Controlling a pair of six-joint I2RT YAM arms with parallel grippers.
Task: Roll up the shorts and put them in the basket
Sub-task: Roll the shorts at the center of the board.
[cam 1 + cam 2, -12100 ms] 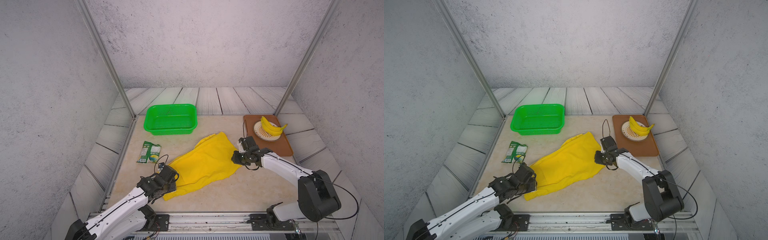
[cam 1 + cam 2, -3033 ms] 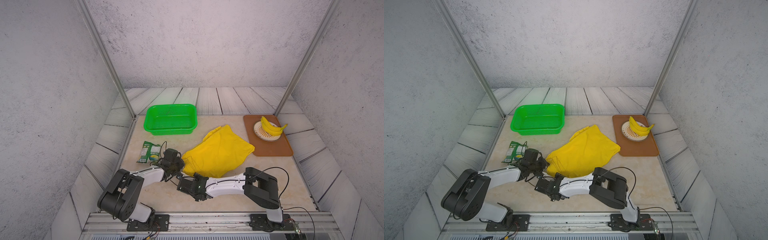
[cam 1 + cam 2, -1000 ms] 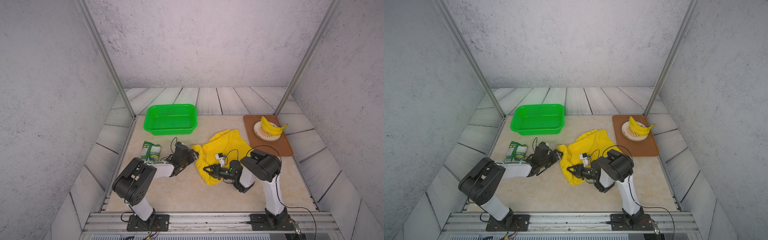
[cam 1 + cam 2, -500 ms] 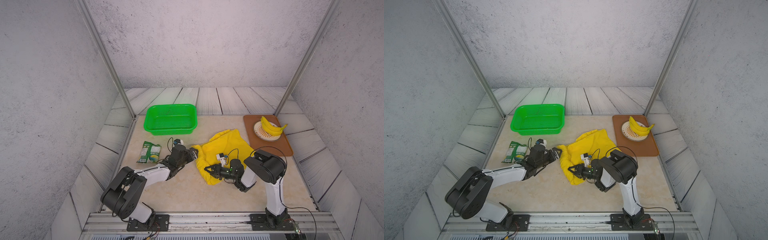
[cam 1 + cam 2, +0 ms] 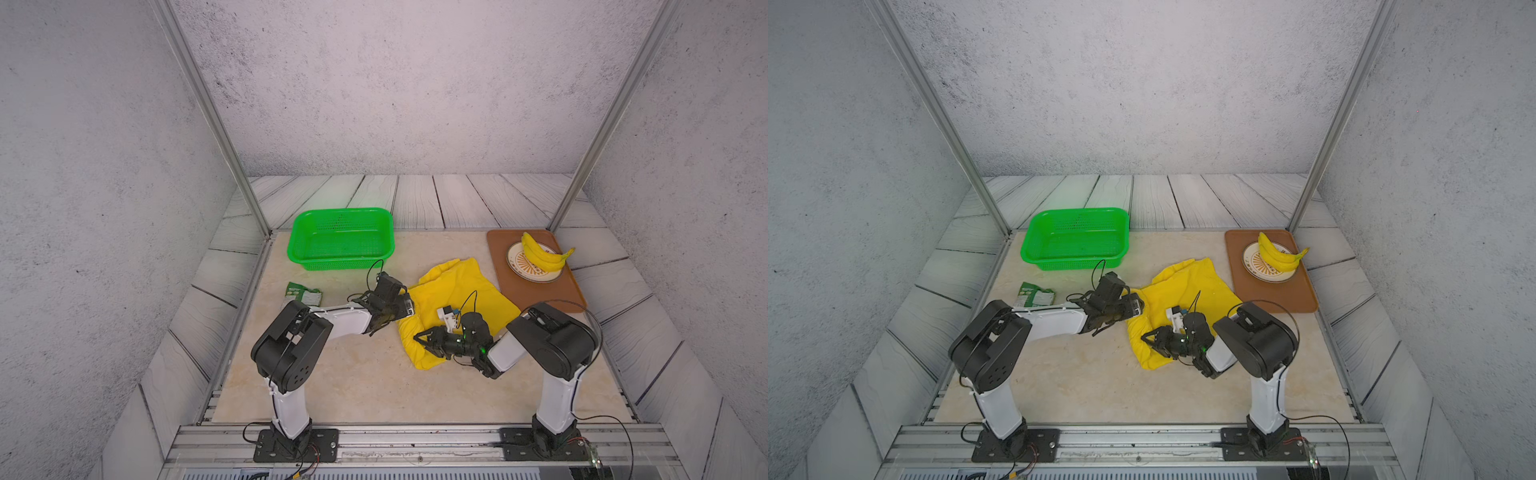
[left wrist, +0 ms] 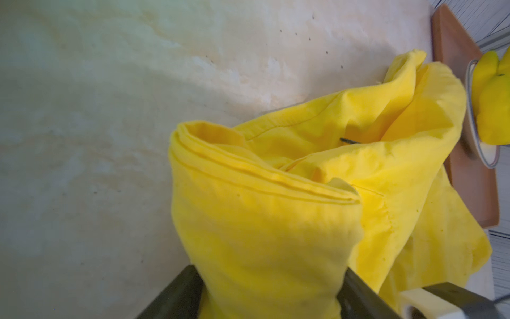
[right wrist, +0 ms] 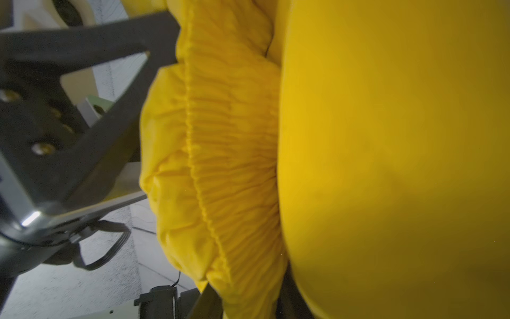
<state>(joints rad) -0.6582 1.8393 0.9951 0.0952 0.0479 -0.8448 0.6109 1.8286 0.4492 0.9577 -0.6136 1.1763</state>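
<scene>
shorts (image 5: 457, 291) bunched on surface (image 5: 353, 374) just beside tray (image 5: 540, 297). left claw (image 6: 269, 287) closing on thick fold on far-from-tray side; right claw (image 5: 424, 340) at waistband (image 7: 220, 165), can't tell if gripping. Risk: springy fabric unrolls if either slips.

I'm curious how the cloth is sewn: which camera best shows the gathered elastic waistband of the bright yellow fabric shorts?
The right wrist view: the gathered elastic waistband sits close up, stitching clear. Both top views show the whole yellow shorts, too small for it; the left wrist view shows only folded cloth.
</scene>
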